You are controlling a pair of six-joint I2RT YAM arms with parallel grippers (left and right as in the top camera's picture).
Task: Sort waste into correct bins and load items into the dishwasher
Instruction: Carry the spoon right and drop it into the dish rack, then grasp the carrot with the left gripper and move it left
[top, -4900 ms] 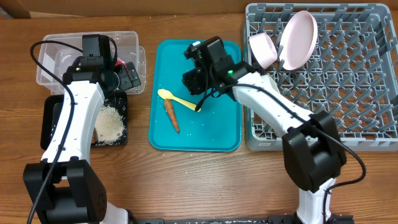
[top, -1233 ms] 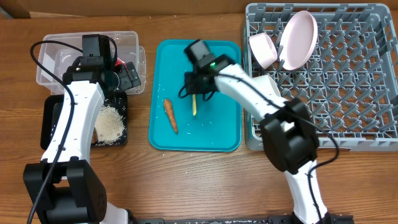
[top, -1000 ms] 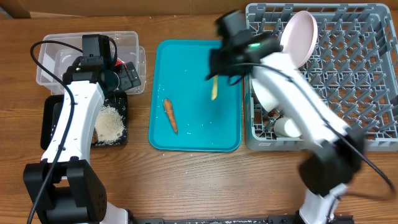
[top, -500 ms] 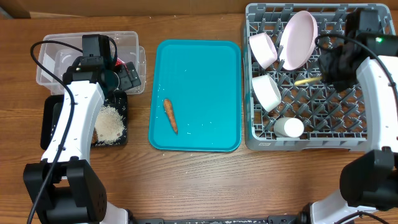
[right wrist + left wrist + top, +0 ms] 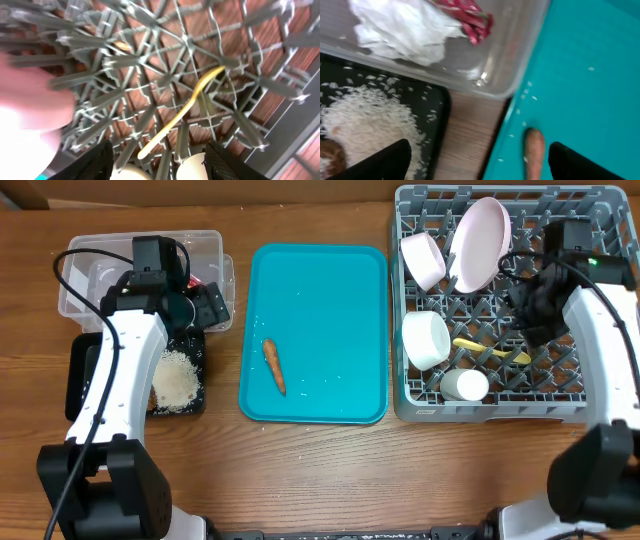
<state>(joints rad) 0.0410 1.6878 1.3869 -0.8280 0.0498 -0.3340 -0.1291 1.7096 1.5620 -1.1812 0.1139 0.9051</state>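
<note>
Wooden table (image 5: pixel 300 470) is bearing a rack (image 5: pixel 600 240) at right; the spoon (image 5: pixel 480 348) is lying among its pegs under the right gripper (image 5: pixel 530 308), jaws wide and empty. Left gripper (image 5: pixel 205 305) is hovering wide by the tub (image 5: pixel 90 270)

You're at a robot test bench set up like a kitchen's dish station, not in a home kitchen. Two white-and-black robot arms, the left arm (image 5: pixel 120 380) and the right arm (image 5: pixel 600 330), stand at a wood-grain counter (image 5: pixel 320 470). It carries a grey pegged dish rack (image 5: pixel 520 411) of the catering sort holding a pink plate (image 5: pixel 478 242), plus a teal tray (image 5: pixel 320 310), a clear tub (image 5: pixel 80 280) and a black tray (image 5: pixel 78 380) with food scraps.
</note>
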